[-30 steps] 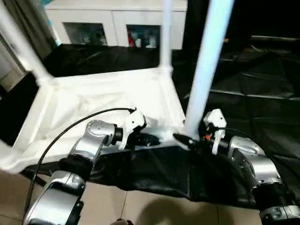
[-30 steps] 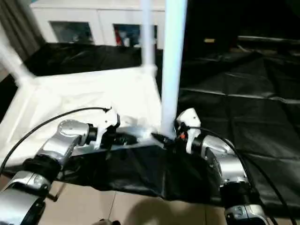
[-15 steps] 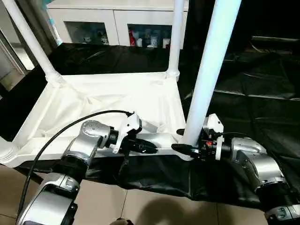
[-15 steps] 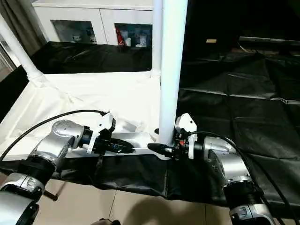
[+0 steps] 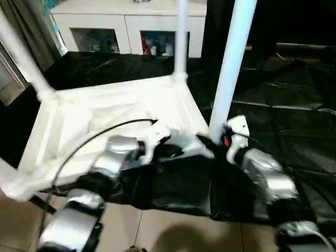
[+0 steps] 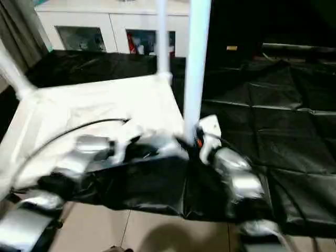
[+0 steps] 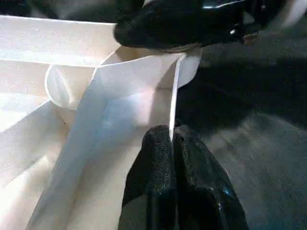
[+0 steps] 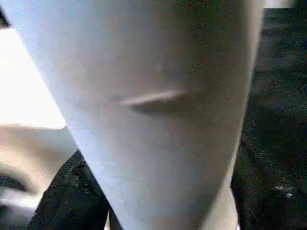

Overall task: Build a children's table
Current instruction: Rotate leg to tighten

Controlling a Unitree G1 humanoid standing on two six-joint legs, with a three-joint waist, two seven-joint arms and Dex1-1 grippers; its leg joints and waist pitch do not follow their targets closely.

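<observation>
two grippers at the near corner of the upturned table

the table [image 5: 105, 118] lies upside down on a black sheet [image 5: 283, 105], legs pointing up. our left gripper [image 7: 171, 143] pinches the thin near rim, fingers clenched on it. at about 3 o'clock from it, our right gripper [image 5: 207, 144] sits at the foot of the near leg [image 5: 231, 63], one finger either side; we cannot tell whether it grips. a white cabinet [image 5: 126, 23] stands at 12 o'clock.
</observation>
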